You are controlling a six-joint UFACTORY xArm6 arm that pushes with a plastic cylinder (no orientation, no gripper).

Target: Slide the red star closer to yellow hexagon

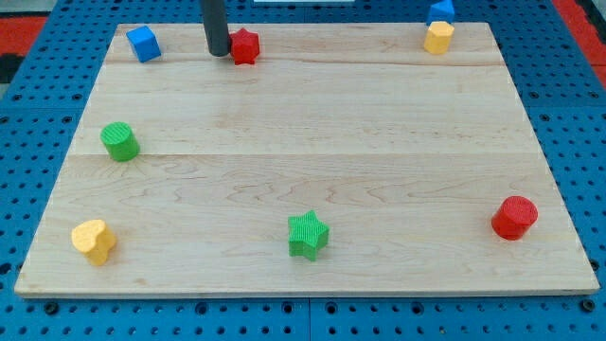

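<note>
The red star [245, 45] lies near the view's top edge of the wooden board, left of the middle. My tip [218, 52] stands just left of the red star, touching it or nearly so. The yellow hexagon [437, 38] sits at the view's top right, far to the right of the star. A blue block [440, 10] sits right behind the hexagon at the board's top edge.
A blue cube [143, 44] lies at the top left. A green cylinder [120, 141] is at the left, a yellow heart [94, 241] at the bottom left, a green star [308, 235] at the bottom middle, a red cylinder [514, 218] at the bottom right.
</note>
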